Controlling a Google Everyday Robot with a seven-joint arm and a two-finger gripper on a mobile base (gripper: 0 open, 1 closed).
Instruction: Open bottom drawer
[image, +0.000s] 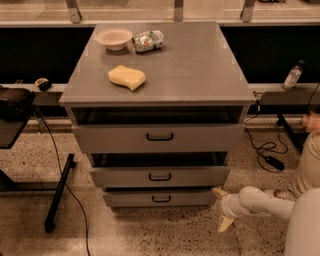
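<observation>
My gripper hangs low over the speckled floor, just beside the right end of the bottom drawer, and its two pale fingers are spread apart with nothing between them. The drawer is the lowest and slimmest of the three in the grey cabinet, directly under the middle drawer. Its front stands only a little out from the body, so I judge that the opening is almost all still to do. The place to take hold is the small black loop handle in the centre of the panel, which is well to the left of my gripper. The front panel itself is flat and smooth and I think my fingers would only slip on it (the handle is thin, so the grip must be exact). The drawer looks stiff and rigid, probably light because it is shallow, and I expect it slides straight out towards me. A pull that is crooked could jam it, so I should pull level and square.
</observation>
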